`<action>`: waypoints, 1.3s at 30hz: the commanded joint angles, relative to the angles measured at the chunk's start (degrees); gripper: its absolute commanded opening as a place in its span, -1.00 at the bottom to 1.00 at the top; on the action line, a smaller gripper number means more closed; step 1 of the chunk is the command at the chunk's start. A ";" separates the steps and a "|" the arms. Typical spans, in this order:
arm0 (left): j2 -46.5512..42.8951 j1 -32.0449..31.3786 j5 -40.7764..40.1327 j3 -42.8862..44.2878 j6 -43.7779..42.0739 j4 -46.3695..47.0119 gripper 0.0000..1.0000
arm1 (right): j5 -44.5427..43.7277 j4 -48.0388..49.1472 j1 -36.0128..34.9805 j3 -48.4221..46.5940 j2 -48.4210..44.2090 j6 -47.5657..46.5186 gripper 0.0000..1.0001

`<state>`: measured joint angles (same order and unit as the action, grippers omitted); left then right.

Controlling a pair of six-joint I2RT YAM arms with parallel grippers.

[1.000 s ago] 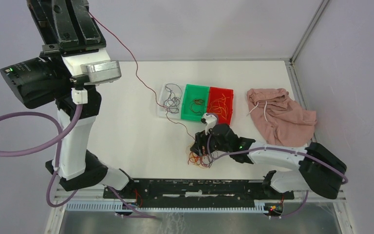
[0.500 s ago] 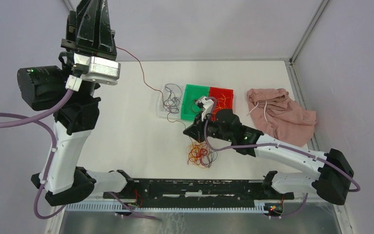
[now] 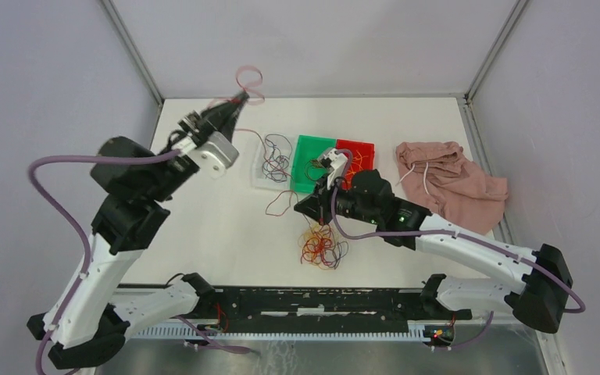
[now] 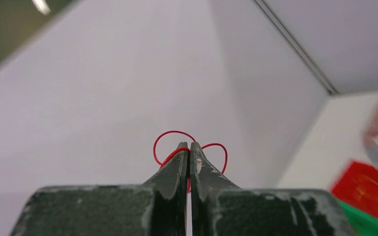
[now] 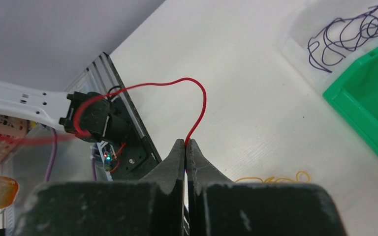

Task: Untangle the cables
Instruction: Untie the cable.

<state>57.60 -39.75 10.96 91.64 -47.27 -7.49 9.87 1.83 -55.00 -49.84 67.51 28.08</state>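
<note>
Clenched on one red cable (image 5: 205,103) at both ends: left fingers (image 4: 184,156) high by the back wall, right fingers (image 5: 180,153) low over the surface (image 3: 203,226), beside the loose tangle (image 3: 322,247). Risks slipping free or snapping if pulled taut; might snag the clear tray (image 3: 259,180).

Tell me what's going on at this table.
Two robot arms are untangling thin cables. The left gripper is shut on a red cable and holds it high over the far left corner of the table. The right gripper is shut on what looks like the same cable, low near the green bin. A clump of cables lies on the table below the right gripper. Some loose cables lie in the clear tray, the green bin and the red bin.
</note>
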 commanded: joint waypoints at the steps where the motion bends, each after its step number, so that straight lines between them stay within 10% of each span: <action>1: -7.61 -0.16 2.94 -15.18 10.10 -12.74 -0.94 | -0.13 2.09 0.33 -3.11 -4.60 1.69 -0.99; 16: -8.34 -0.14 25.39 -30.95 14.45 -26.67 -0.32 | 4.57 1.42 0.48 -4.30 -3.20 0.92 -1.00; 39: -5.94 -0.15 19.33 -35.31 3.06 -25.36 0.04 | 16.43 -0.38 0.44 -7.72 1.02 -1.54 -0.99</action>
<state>51.96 -39.75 31.88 56.69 -42.46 -37.34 22.76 -0.60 -54.68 -54.52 67.72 27.11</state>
